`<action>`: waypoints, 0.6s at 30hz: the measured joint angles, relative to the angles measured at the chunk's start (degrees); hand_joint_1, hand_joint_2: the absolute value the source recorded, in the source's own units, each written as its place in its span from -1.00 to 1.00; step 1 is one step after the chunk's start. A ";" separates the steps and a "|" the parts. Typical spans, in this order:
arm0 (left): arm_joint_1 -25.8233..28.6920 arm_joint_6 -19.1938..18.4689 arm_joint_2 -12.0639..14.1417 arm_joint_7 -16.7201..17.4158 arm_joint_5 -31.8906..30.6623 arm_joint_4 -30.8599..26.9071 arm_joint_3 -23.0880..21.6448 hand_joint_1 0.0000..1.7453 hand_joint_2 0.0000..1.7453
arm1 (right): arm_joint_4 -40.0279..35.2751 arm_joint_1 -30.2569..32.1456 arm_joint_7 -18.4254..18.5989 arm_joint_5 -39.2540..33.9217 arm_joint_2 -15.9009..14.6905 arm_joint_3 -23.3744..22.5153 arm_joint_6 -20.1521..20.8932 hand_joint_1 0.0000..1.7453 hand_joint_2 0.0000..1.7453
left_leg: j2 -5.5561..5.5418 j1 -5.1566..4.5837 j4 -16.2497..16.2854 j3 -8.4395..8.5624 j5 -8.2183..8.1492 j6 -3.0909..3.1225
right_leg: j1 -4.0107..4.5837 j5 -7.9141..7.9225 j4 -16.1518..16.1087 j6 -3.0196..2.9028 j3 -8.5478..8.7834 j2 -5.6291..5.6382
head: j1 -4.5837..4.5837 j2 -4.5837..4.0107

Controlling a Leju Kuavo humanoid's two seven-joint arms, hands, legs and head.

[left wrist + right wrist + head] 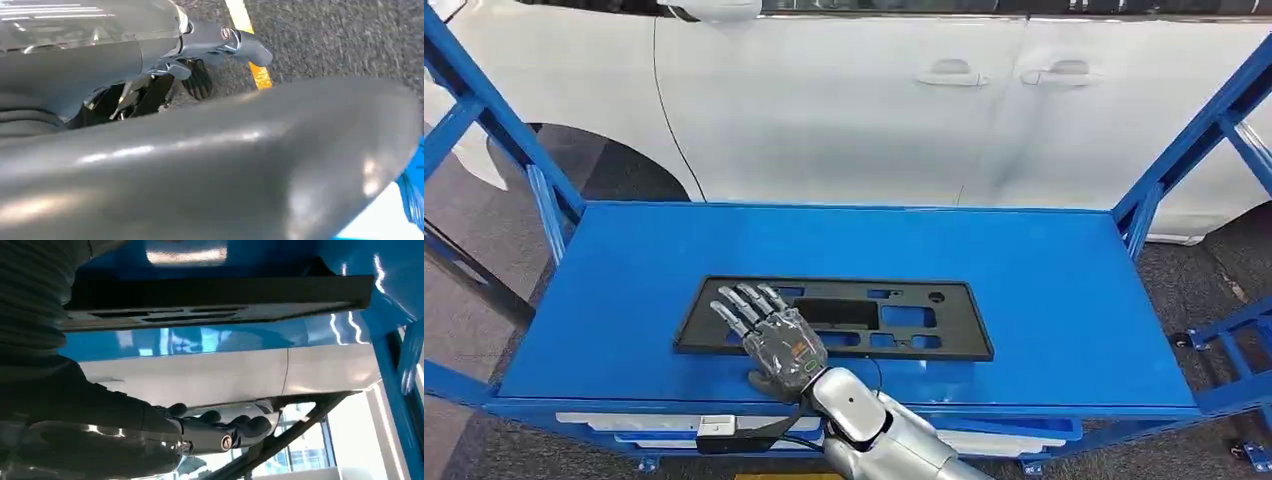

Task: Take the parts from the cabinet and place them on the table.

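A flat black plastic part point(834, 318), long and rectangular with several cut-out openings, lies flat on the blue desk point(1044, 290), toward the middle of its front half and well clear of the edges. The right robot hand point(769, 335) hovers over the near left portion of the part with its fingers point(742, 305) spread and stretched forward, holding nothing; whether the palm touches the part cannot be told. In the right wrist view the same part point(215, 302) shows edge-on against the blue desk surface, with the dark fingers point(240, 427) extended and apart from it. The left robot hand point(210, 55) hangs beside the robot above grey floor point(340, 40) with a yellow line point(247, 35); its fingers appear loosely open, gripping nothing. Beyond the desk stands a white car point(874, 100), its door handles facing the robot.
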 joint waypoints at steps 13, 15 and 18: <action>-0.08 -0.35 0.66 -0.68 0.00 0.00 -0.44 -1.00 -1.00 | 9.92 -2.54 7.32 7.00 1.88 -1.68 -4.81 -1.00 1.00 | -0.07 -0.13 4.03 0.27 -4.38 -2.45 | 0.27 10.74 -17.15 -2.96 5.97 -0.03 | -0.18 0.00; -0.08 -0.35 0.85 -0.68 0.00 0.00 -0.44 -1.00 -1.00 | 10.31 -2.73 7.74 7.62 1.90 -1.97 -5.05 -1.00 1.00 | -0.07 -0.10 9.12 -2.23 -6.88 -2.74 | 0.34 10.64 -17.13 -3.11 6.00 -0.05 | -0.33 0.00; 0.06 -0.37 1.03 -0.66 0.00 0.00 -0.46 -1.00 -1.00 | 11.29 -2.71 8.20 7.95 1.88 -2.47 -5.09 -1.00 1.00 | -0.06 -0.03 18.14 -7.22 -9.17 -3.23 | 0.44 10.43 -16.99 -3.25 6.03 -0.07 | -0.39 0.00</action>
